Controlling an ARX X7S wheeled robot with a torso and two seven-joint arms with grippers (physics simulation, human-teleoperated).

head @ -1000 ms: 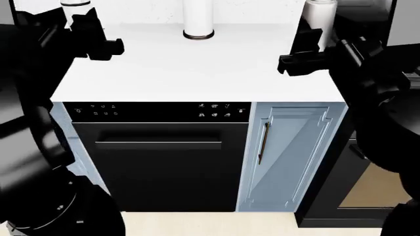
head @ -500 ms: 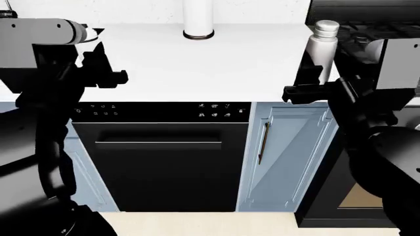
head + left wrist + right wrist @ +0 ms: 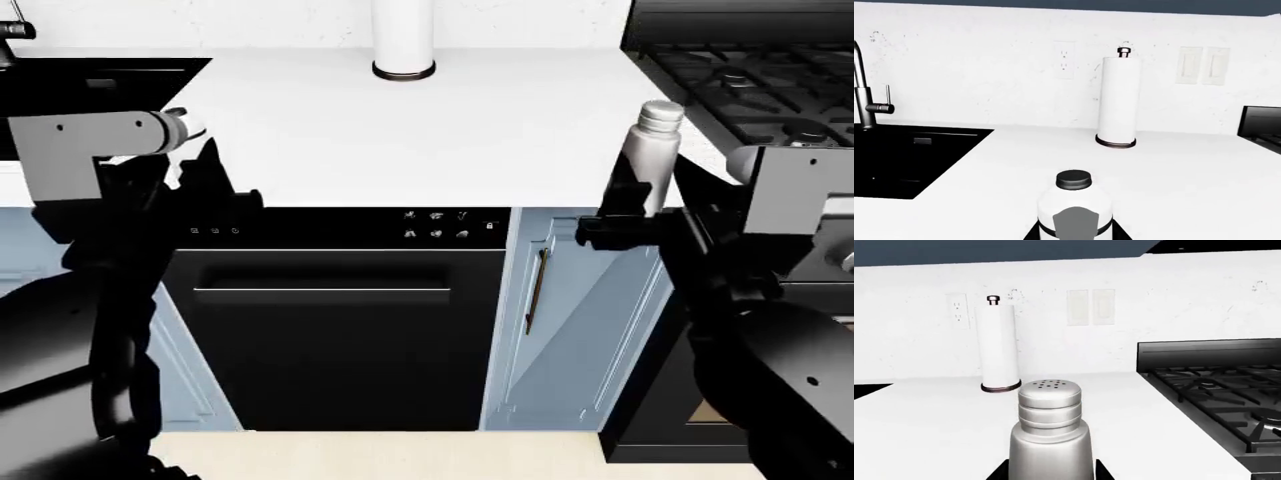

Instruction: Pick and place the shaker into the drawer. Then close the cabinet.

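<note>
Above the counter's [image 3: 400,140] front right corner, the right tool [image 3: 627,225] is clamped low on the shaker [image 3: 650,150], which stands upright in it. That shaker looks rigid, light and smooth, with a metal perforated cap [image 3: 1049,392]; a low grip on the straight body seems safest against slipping or tipping. The left tool [image 3: 200,190] is clamped on a dark-capped white bottle [image 3: 1074,210]. No open drawer shows. Stove [image 3: 761,80] and paper towel holder [image 3: 403,35] stand well apart, leaving room ahead.
</note>
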